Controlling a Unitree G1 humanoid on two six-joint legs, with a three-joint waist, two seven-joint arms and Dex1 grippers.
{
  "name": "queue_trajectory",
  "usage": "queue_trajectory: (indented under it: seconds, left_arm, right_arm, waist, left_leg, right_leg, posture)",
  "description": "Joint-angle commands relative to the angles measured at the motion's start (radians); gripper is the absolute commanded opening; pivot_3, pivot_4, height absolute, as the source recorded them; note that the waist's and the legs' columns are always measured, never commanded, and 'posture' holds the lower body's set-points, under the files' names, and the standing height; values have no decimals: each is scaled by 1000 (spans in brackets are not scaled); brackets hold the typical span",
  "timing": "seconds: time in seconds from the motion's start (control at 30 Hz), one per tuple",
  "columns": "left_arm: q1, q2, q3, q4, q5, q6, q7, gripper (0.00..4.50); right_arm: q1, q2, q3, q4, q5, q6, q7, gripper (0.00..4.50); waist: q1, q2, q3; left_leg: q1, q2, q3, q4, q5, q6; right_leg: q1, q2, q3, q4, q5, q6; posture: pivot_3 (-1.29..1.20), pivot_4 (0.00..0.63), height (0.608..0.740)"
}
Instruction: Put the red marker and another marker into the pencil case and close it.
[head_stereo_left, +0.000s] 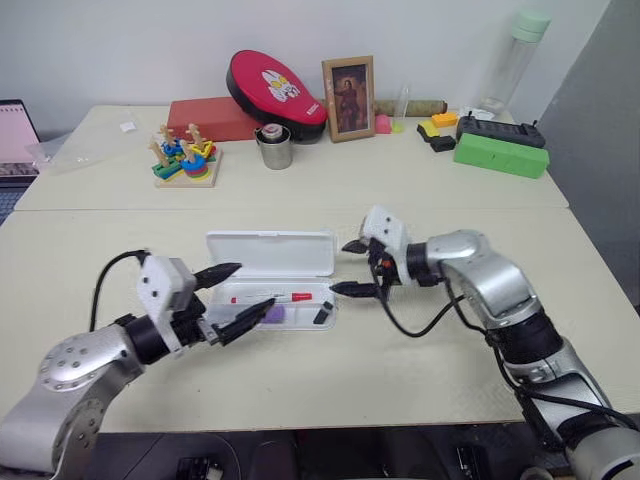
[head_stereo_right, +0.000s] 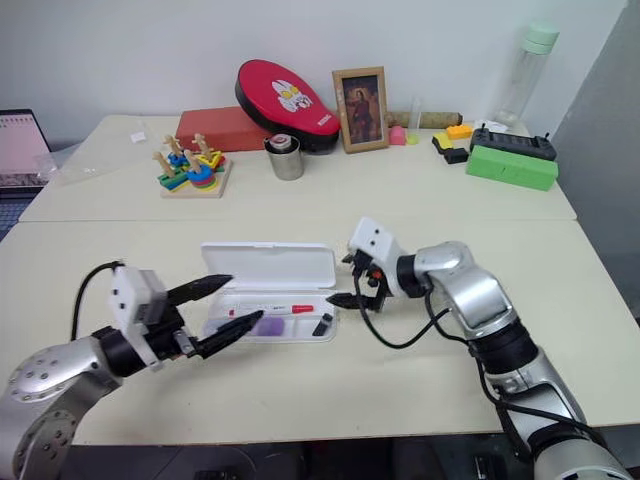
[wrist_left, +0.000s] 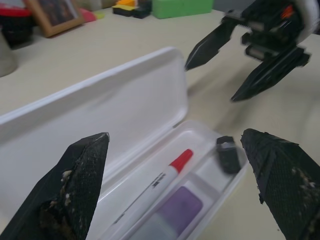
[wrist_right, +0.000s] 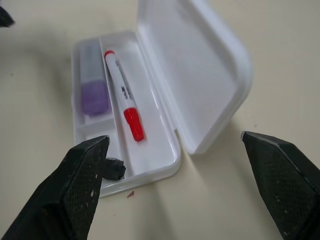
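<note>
Nearest you on the table (head_stereo_left: 420, 370), your left gripper (head_stereo_left: 232, 298) hangs wide and empty at the pencil case (head_stereo_left: 268, 252), lid open; red marker (head_stereo_left: 272, 298) and lavender marker (head_stereo_left: 273, 314) lie inside. Right gripper (head_stereo_left: 356, 268), wide, empty, just beside its other end.

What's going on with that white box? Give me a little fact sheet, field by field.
Box: flat white plastic pencil case, lid open
Inside: slim white marker with red cap; short lavender marker; small black piece
Left gripper: fingers open, holding nothing, at the case's left end
Right gripper: fingers open, holding nothing, at its right end
Left to do: close the lid
</note>
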Motion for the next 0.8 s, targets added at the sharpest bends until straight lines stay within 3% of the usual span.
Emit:
queue_trajectory:
  seconds: [0.03,0.13,0.27,0.43,0.6,0.7,0.8]
  left_arm:
    - [39,15,110,-3,-34,0,-5,4500]
    - [46,16,149,7,-50,1,-5,4500]
    - [31,12,172,-8,-89,17,15,4500]
    - [31,7,176,-40,-115,31,43,4500]
    - [37,-1,165,-75,-124,39,74,4500]
    - [53,-3,173,-103,-139,47,88,4500]
    - [69,6,190,-115,-155,53,93,4500]
  right_arm:
    - [-99,74,-103,57,63,-9,-72,4438]
    - [-189,141,-126,196,34,-40,-164,3944]
    - [-318,212,-108,439,-41,-133,-274,2965]
    - [-424,279,-77,670,-109,-235,-321,1840]
    - [-436,303,-24,771,-172,-320,-292,673]
    - [-409,293,16,722,-170,-326,-193,65]
    - [-364,262,65,619,-167,-336,-75,18]
  waist:
    - [-4,0,0]
    - [-7,1,0]
    - [-4,0,0]
    - [-5,0,0]
    - [-5,1,0]
    - [-5,1,1]
    - [-5,1,1]
  left_leg:
    - [0,0,0,0,0,0]
    - [0,0,0,0,0,0]
    - [-1,0,0,0,0,0]
    - [-2,0,0,-1,0,0]
    - [-2,0,0,-1,0,0]
    - [-2,0,0,-1,0,0]
    - [-2,0,0,-1,0,0]
  right_leg:
    - [0,0,0,0,0,0]
    - [0,0,0,0,0,0]
    - [-1,0,0,0,0,0]
    - [-2,0,0,0,3,-5]
    - [-2,0,0,0,3,-5]
    - [-2,0,0,0,3,-5]
    - [-2,0,0,0,3,-5]
  posture:
    - [0,150,740]
    - [0,150,740]
    - [0,150,740]
    - [0,150,740]
    - [0,150,740]
    - [0,150,740]
    - [0,150,740]
